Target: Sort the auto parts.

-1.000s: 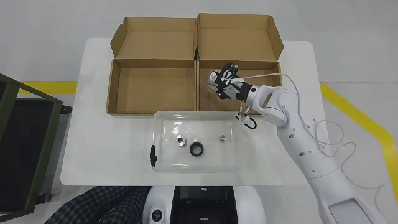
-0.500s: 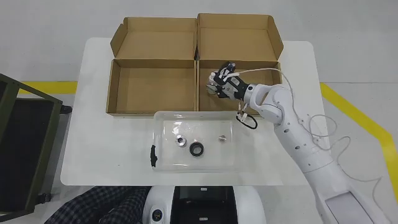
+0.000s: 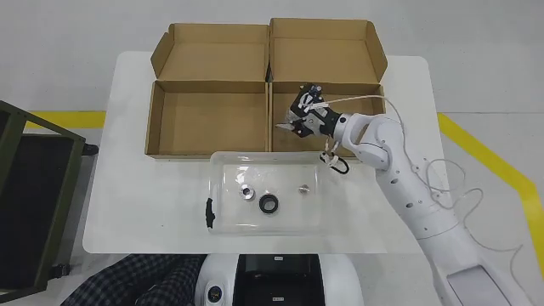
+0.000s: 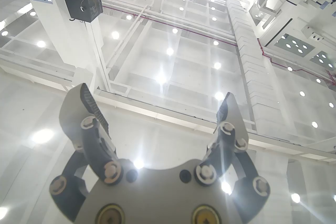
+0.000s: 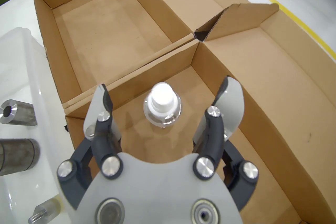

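R gripper (image 5: pixel 165 85) jaws released, part (image 5: pixel 162 107) standing free between them in box (image 5: pixel 275 78); I'd lift straight up w/o clipping it. L gripper (image 4: pixel 155 89) agape too.

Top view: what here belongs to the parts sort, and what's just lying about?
Job:
left box
right box
clear bin, holding a metal sleeve, a black ring and a small bolt
white-capped part, standing in the right box
right gripper, fingers open, above that part

Lying about:
green cart
yellow floor tape
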